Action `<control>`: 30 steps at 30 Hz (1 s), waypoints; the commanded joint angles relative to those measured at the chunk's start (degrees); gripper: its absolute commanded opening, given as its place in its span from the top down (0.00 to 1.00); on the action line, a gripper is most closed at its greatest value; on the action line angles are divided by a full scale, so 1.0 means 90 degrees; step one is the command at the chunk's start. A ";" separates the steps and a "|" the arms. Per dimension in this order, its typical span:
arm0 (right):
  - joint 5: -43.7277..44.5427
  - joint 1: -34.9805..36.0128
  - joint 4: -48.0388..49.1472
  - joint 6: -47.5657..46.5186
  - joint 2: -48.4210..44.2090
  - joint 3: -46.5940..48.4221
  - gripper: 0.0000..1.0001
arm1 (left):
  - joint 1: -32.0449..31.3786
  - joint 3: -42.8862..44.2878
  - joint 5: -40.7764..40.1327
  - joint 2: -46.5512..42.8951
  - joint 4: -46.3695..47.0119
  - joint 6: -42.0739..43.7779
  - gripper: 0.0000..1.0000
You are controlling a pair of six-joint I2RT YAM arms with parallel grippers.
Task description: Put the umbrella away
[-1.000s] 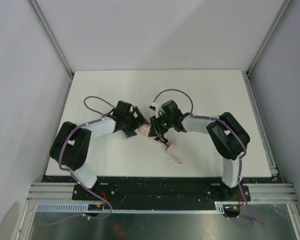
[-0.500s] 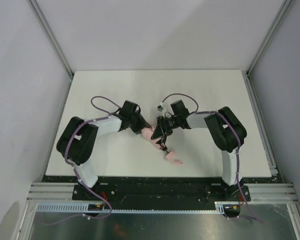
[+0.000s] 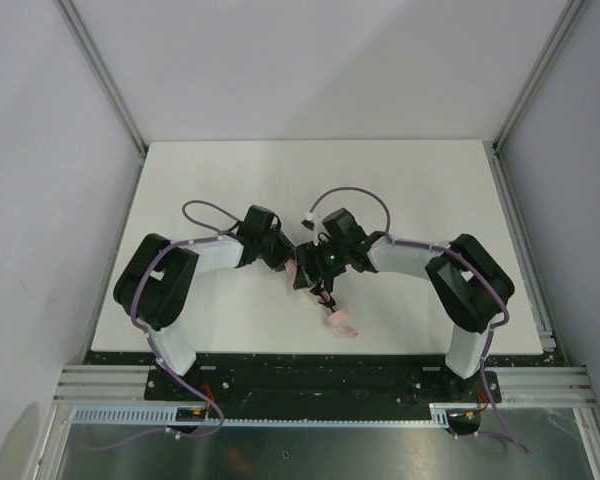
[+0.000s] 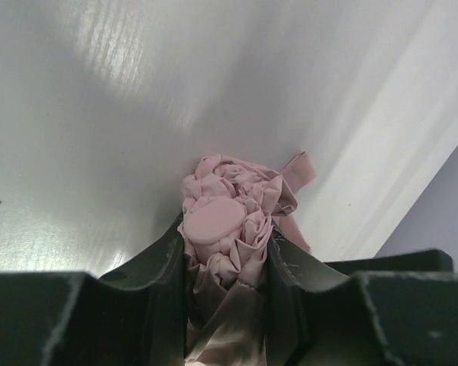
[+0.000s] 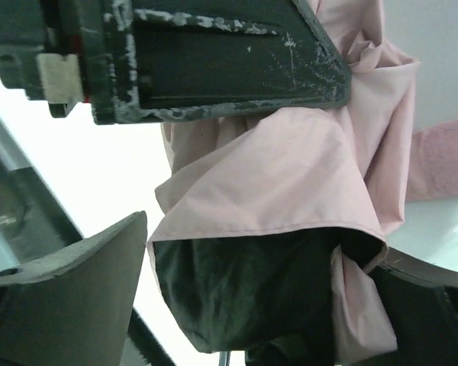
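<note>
Umbrella (image 3: pixel 295 269) lies mid-frame on the white bench (image 3: pixel 230 170); pale pink fabric crumpled, small pink handle (image 3: pixel 342 322) toward lower centre; left claw (image 4: pixel 227 238) pinches the bunched cloth; right claw (image 5: pixel 267 252) stands spread wide around loose folds.

Left tool (image 4: pixel 225 248) now clamped on umbrella (image 4: pixel 223 217), right tool (image 5: pixel 252 293) spread wider, handle (image 3: pixel 342 322) shifted nearer.

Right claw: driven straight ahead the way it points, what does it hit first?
The umbrella: its pink fabric hangs between the spread fingers of the right claw. Just beyond sits the left claw, gripping the same fabric; that gap is hard to judge.
</note>
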 commanded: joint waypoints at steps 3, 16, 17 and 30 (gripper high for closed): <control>0.3988 0.0967 -0.0469 -0.0810 -0.0585 0.0160 0.03 | -0.0219 -0.0435 -0.0254 0.0264 -0.1402 0.0114 1.00; 0.7617 0.2195 -0.1476 -0.0926 0.0842 0.1250 0.36 | -0.0266 -0.0404 -0.0238 0.0175 -0.1817 -0.0277 1.00; 0.7529 0.2169 -0.1533 -0.0901 0.0898 0.1228 0.44 | -0.0268 -0.0413 -0.0228 0.0157 -0.1818 -0.0291 1.00; 0.4022 0.0993 -0.0715 -0.0894 0.0605 -0.0014 1.00 | -0.0252 -0.0212 -0.0543 -0.0400 -0.1796 0.0206 0.48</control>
